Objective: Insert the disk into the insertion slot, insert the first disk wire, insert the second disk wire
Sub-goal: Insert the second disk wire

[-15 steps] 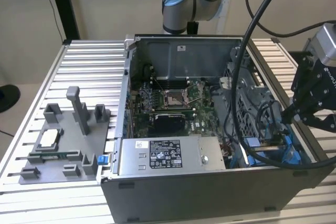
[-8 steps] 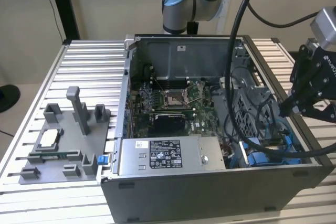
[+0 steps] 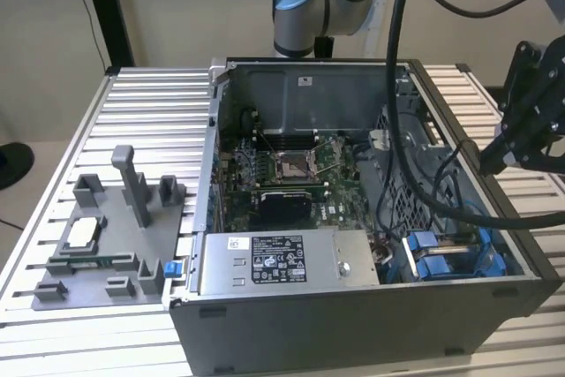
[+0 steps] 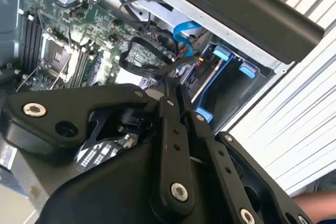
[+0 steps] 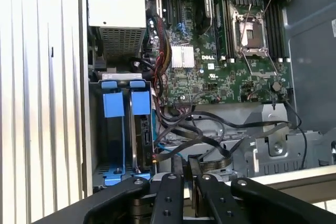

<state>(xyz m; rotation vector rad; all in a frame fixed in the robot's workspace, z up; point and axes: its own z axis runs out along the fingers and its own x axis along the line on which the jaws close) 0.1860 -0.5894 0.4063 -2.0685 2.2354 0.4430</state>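
My black gripper (image 3: 496, 158) hangs above the right wall of the open computer case (image 3: 353, 306). Its two fingers (image 5: 178, 179) stand close together, shut, with a black cable pinched between them. Just inside the case from the gripper (image 5: 186, 163) lies the insertion slot (image 5: 113, 145), a metal bay fitted with blue carriers (image 5: 112, 104). A dark disk (image 5: 143, 137) sits edge-on in that bay, its connector end facing the cables. Black wires (image 5: 197, 135) and a thin blue wire (image 4: 186, 30) loop loosely beside the bay, close to the fingertips. In the second wrist view the gripper (image 4: 176, 100) hovers over these wires.
The motherboard (image 3: 291, 169) fills the case floor and the boxed power supply (image 3: 274, 262) sits along the front wall. A grey plastic fixture tray (image 3: 106, 236) stands on the slatted aluminium table (image 3: 141, 103) at the exterior view's left. Thick black arm cables (image 3: 402, 86) hang over the case.
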